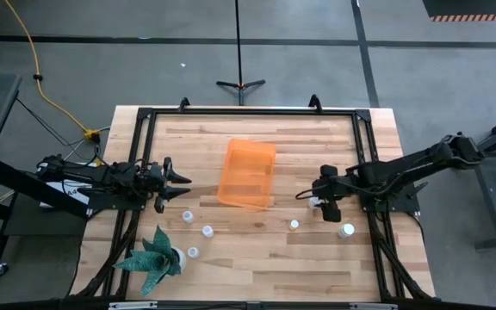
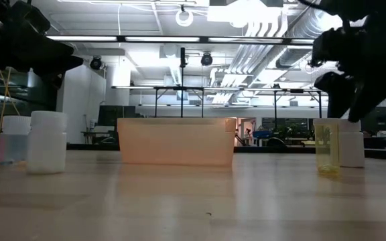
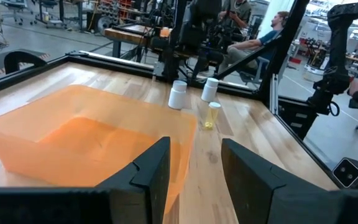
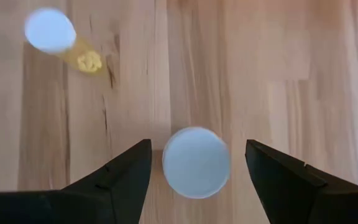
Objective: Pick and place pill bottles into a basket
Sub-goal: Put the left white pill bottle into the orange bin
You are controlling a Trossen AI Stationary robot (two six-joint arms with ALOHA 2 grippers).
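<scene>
The translucent orange basket [image 1: 248,174] lies at the table's middle. My right gripper [image 4: 196,171] is open and points down. Its fingers stand on either side of a white-capped pill bottle [image 4: 196,162] to the right of the basket, apart from it; the low view shows this bottle [image 2: 351,147] standing on the table. A yellowish bottle [image 4: 50,30] stands close by. My left gripper [image 3: 194,174] is open and empty, level, left of the basket. Three bottles [image 1: 188,216], [image 1: 207,230], [image 1: 193,252] stand at the near left, and one more [image 1: 346,230] at the near right.
A green spiky plant in a white pot [image 1: 153,258] stands at the table's near left corner. A black frame [image 1: 248,110] runs around the table top. People sit beyond the table's right edge in the left wrist view [image 3: 253,37].
</scene>
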